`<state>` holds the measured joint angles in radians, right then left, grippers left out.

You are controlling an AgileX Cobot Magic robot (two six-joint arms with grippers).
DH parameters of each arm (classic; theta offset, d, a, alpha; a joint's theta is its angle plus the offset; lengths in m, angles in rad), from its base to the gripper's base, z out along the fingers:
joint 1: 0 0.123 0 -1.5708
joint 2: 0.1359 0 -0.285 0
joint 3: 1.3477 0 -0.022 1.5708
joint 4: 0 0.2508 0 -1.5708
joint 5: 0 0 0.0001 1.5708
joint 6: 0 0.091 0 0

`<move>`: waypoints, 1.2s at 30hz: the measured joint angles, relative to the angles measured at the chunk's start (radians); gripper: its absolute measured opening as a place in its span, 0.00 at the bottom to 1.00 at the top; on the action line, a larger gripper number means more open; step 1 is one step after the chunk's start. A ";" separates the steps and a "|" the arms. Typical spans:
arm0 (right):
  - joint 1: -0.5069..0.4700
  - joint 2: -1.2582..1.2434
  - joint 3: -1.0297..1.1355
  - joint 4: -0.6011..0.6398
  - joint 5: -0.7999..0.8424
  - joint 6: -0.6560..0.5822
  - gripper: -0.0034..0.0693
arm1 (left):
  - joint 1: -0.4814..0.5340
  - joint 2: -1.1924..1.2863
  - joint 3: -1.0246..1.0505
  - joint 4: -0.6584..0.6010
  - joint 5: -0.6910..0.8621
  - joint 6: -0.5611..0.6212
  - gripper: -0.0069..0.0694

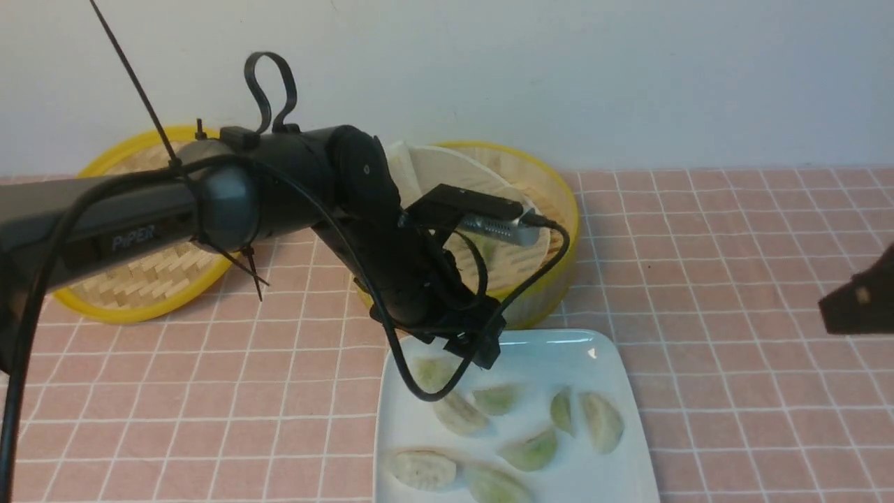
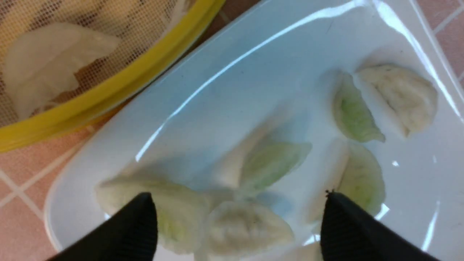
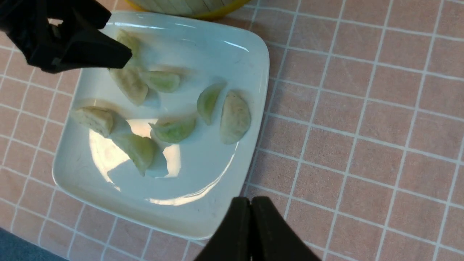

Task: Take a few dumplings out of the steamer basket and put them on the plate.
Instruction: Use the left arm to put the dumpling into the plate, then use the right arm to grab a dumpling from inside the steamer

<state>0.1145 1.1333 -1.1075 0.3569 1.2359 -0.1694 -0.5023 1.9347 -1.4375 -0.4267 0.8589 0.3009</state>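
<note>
- One plate (image 1: 559, 363), nearest, holds eight dumplings (image 1: 532, 450) lying flat, long axes mixed; the rightmost two run near-to-far.
- Left gripper (image 2: 239, 232) hovers above the plate's far-left part, jaws wide, empty.
- Right gripper (image 3: 251, 232): pinched closed, empty.
- One steamer basket (image 1: 571, 216) stands just beyond.

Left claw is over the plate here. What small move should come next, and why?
Probably close the left claw on a dumpling, then carry it toward the steamer basket. It hangs open, holding nothing, low above the plate, where several dumplings already lie, some right beneath it. Closing now should grip one of them.
</note>
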 joint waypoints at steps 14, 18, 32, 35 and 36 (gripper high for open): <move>0.223 0.520 -0.420 -0.106 -0.087 -0.005 0.07 | 0.000 -0.504 0.032 0.252 0.123 -0.265 0.08; 0.256 0.698 -0.548 -0.125 -0.093 -0.006 0.15 | 0.000 -0.682 0.133 0.259 0.122 -0.301 0.08; 0.280 1.194 -1.027 -0.108 -0.099 -0.057 0.68 | 0.000 -0.954 0.287 0.291 0.238 -0.434 0.08; 0.282 1.256 -1.091 -0.069 -0.099 -0.096 0.73 | 0.000 -0.956 0.288 0.310 0.276 -0.446 0.08; 0.283 1.274 -1.111 -0.060 -0.099 -0.107 0.73 | 0.000 -0.956 0.288 0.316 0.289 -0.449 0.08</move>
<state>0.3979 2.4071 -2.2181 0.2968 1.1373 -0.2760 -0.5023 0.9791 -1.1496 -0.1105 1.1476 -0.1482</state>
